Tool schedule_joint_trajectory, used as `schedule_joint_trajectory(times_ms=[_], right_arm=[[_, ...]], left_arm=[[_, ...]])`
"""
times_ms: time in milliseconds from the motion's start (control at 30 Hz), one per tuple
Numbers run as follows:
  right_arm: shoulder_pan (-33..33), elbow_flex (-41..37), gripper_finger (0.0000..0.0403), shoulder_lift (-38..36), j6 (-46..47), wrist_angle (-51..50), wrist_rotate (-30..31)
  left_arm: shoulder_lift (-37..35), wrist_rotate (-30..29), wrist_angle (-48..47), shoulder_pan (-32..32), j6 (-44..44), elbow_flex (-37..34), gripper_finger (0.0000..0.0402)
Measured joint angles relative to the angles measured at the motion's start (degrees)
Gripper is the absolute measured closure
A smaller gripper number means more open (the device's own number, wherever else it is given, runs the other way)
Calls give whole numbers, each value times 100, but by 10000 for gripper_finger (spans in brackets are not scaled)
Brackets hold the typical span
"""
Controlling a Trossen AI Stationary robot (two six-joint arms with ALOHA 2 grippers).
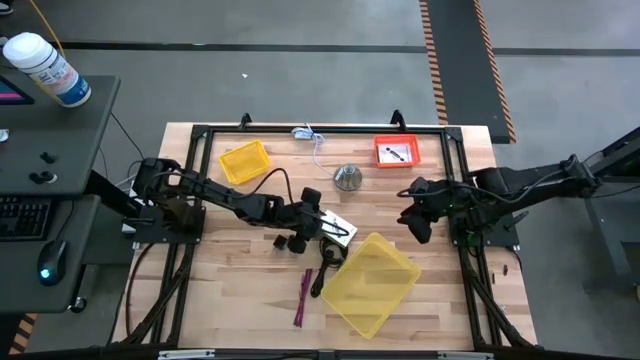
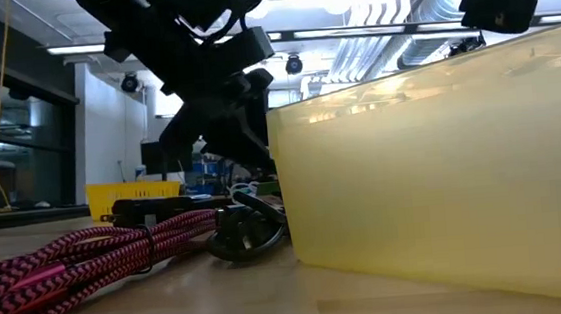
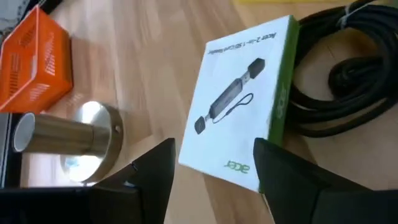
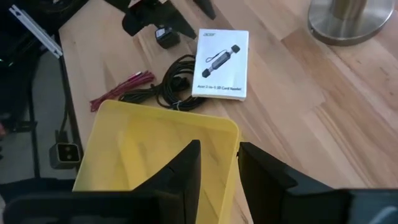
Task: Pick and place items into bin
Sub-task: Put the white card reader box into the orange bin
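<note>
Wood table (image 1: 230, 290), translucent plastic bin (image 1: 372, 283)

Industrial lab, hazard-striped floor (image 1: 437, 60), ceiling ducts (image 2: 389, 8)

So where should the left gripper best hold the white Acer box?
Probably across its two long edges, from above: the white Acer box lies flat on the table, and the left gripper is part open, above and just short of it.

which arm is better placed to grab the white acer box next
Left. Its part-open tool already hovers near the white box beside the black cable coil. The right tool hangs beside the yellow bin, farther off.
</note>
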Motion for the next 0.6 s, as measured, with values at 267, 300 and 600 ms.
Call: schedule_joint_trajectory(times_ms=[267,300,600], right_arm=[[0,0,305,0,-22,0,99],[0,0,305,0,-24,0,116],[-2,0,305,2,9,12,208]], left_arm=[[0,170,-106,-143,224,0,199],[0,169,-100,-166,233,0,199],[428,-524,-51,-290,267,1,199]])
